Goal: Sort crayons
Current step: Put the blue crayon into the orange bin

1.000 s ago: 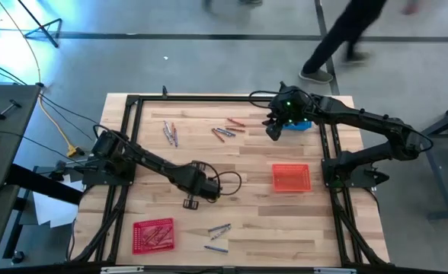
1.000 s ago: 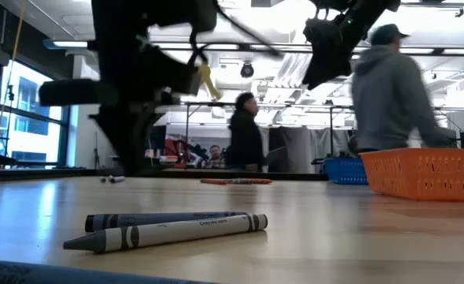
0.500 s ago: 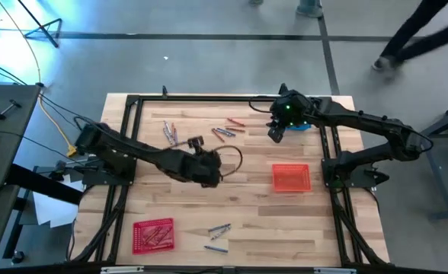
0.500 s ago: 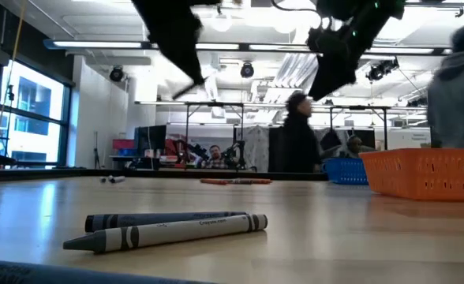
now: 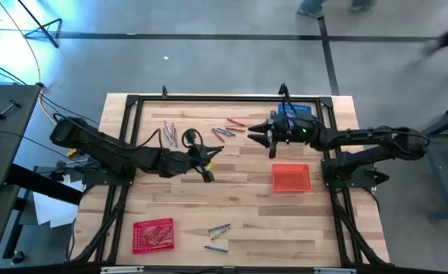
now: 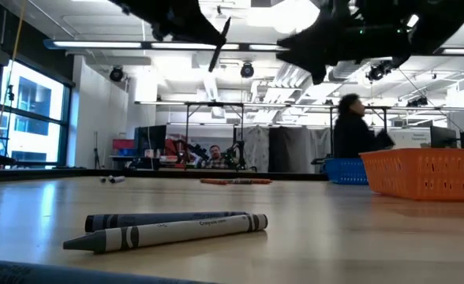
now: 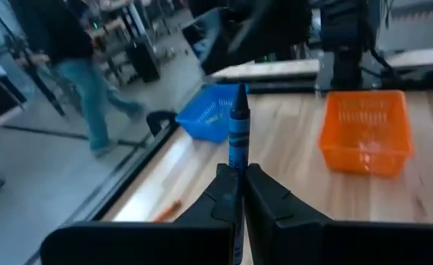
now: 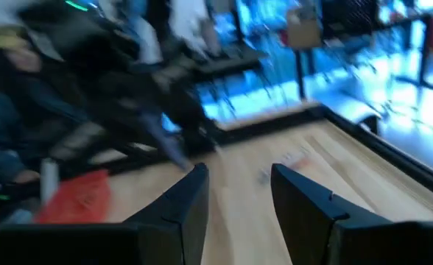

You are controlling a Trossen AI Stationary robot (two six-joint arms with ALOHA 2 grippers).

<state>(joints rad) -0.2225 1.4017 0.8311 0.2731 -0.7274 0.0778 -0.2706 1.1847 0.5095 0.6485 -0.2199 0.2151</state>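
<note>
Crayon (image 7: 238,125) sits pinched tight in the left gripper (image 7: 240,193), a blue one, standing nearly upright across the two dark fingers with its tip pointing up. In the high view the left gripper (image 5: 206,161) hangs over the middle of the wooden table (image 5: 247,221), w/ the right gripper (image 5: 264,138) close by, just up and to the right of it. The right gripper is held apart w/ nothing between its fingers (image 8: 183,202); the two grippers point toward each other. In the low view the held crayon (image 6: 220,43) shows as a thin stick high above the table, tilted. Other crayons lie flat on the table: a grey-blue pair (image 5: 171,134) near the far left, long axis running front to back; some red ones (image 5: 235,121) and grey ones (image 5: 222,132) near the far middle, lying slanted; a few more (image 5: 219,230) at the near edge, lying mostly side to side. A dark one and a pale grey one lie side by side right in front of the low camera. A red basket (image 5: 153,234) at the near left has red crayons in it. People walk in the room behind.
</note>
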